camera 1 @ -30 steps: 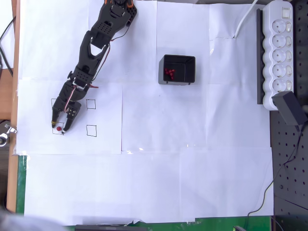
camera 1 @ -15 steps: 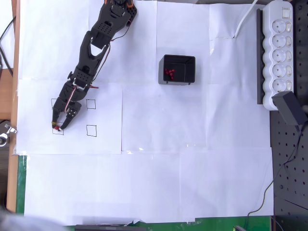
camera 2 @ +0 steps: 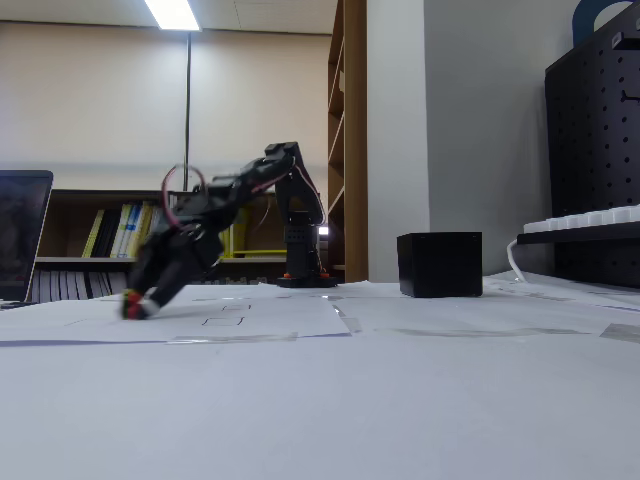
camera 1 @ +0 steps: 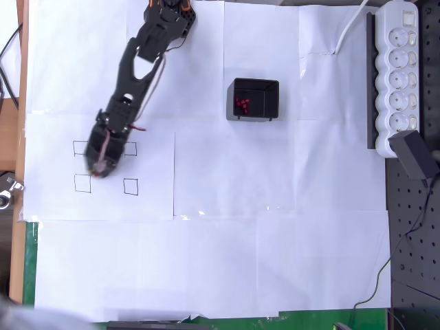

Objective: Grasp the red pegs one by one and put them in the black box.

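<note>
Now blurred hand (camera 1: 98,167) pinched on a red peg (camera 2: 130,308), black box (camera 1: 253,100) well apart, holding red pegs (camera 1: 242,104).

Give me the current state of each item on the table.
gripper: motion-blurred over the drawn squares; a red tip shows in the fixed view, so it likely holds a peg
black box: upright, open, red pegs clustered inside
drawn squares: nothing on the visible ones
power strip: adapter plugged in
</note>
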`<state>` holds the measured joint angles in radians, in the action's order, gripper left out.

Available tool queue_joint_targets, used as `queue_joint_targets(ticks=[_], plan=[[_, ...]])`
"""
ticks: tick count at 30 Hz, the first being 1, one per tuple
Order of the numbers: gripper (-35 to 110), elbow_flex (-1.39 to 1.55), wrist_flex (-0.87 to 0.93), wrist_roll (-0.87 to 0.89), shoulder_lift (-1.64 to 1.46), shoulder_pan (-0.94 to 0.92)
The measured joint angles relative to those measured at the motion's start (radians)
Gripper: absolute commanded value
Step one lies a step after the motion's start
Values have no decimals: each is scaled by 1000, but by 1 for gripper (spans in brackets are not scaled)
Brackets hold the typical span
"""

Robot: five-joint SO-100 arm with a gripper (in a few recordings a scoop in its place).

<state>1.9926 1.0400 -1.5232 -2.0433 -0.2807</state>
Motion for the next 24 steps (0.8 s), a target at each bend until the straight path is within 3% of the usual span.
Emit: queue_joint_targets(ticks=[4,7,17,24], plan=[[0,176,499,29,127,123],[0,241,698,-11,259,259],[0,115,735,-273,505,819],[0,-224,485,-354,508,1022]])
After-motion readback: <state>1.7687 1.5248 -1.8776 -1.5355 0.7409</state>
